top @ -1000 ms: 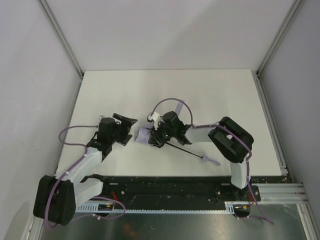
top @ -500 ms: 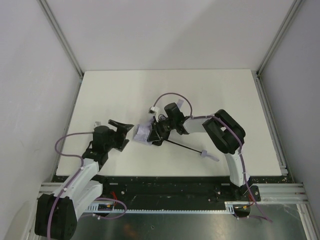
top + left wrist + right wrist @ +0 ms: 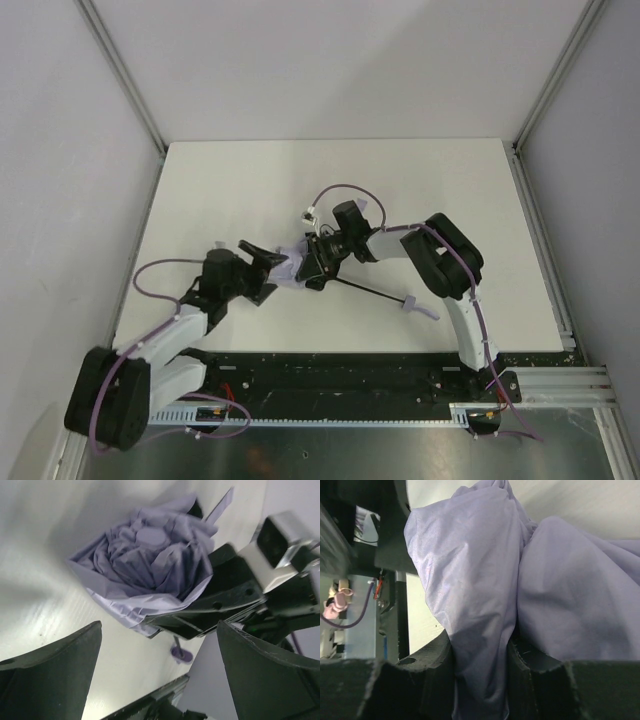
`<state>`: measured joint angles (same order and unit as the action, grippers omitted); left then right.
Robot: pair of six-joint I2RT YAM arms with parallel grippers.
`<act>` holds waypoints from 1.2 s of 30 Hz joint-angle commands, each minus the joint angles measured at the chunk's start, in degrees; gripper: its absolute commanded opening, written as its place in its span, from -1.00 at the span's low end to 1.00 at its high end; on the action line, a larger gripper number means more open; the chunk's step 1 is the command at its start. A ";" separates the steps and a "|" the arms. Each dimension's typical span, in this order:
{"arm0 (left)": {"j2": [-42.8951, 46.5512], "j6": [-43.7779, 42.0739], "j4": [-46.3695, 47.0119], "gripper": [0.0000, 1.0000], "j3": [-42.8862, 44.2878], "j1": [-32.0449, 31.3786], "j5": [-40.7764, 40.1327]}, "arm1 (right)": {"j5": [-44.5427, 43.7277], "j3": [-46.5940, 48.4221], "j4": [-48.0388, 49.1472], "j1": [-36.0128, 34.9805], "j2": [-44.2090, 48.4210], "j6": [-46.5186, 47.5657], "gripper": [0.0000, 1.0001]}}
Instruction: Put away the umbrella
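Two kinds of stuff make up the umbrella (image 3: 292, 266): soft, thin cloth (image 3: 150, 560) bunched at its left end, and a thin, stiff black shaft (image 3: 370, 291) running right and nearer to a small pale handle (image 3: 421, 309). It lies on the white table (image 3: 430, 190), about midway across and towards the near edge. It looks light, so weight should be no trouble. The cloth will likely crumple and slip under a pinch, and the shaft may bend if levered. The right gripper (image 3: 480, 670) pinches a fold of the cloth between its fingers. The left gripper (image 3: 272, 266) hangs just left of the bundle, fingers spread wide, holding nothing. The firmest hold is probably around the whole bunched cloth, or on the handle.
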<state>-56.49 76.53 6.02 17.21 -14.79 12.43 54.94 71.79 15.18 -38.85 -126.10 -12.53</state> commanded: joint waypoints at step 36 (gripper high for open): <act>-34.43 10.89 34.44 -0.89 -1.78 -11.13 -9.74 | 12.45 -2.78 -13.39 -3.38 0.49 9.29 -0.93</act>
<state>-88.40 93.03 39.42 16.32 -25.69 9.06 61.54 71.66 14.22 -37.26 -126.15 -8.99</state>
